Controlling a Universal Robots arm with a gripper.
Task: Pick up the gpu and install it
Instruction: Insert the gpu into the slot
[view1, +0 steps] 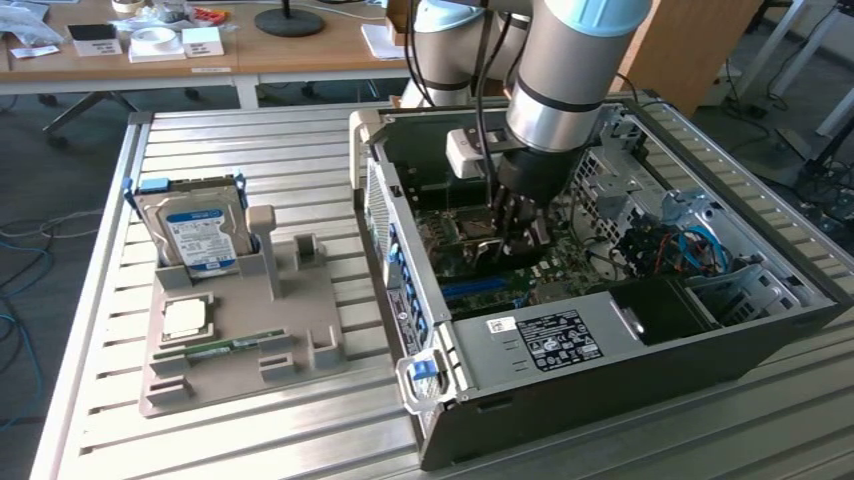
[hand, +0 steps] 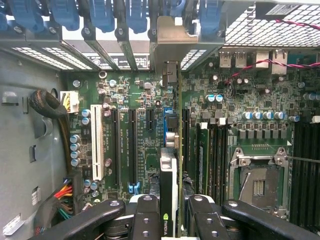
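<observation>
One gpu (hand: 169, 185) clamped edge-on in the gripper (hand: 172, 222)
Upright, edge facing motherboard (hand: 130, 100) slots for seating; hard drive (view1: 198, 235) at the case's (view1: 641, 385) nine o'clock

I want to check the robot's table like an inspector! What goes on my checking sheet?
Surface: slatted metal table.
Job's things: gpu on edge over the motherboard slots, inside the open computer case; seated or not, cannot tell.
Clutter: grey holder with hard drive, processor chip, memory stick.
Grippers: gripper inside the case, jaws shut on the gpu.
Cables: blue cables and coloured wire bundle in the case.
Surroundings: wooden desk behind.
</observation>
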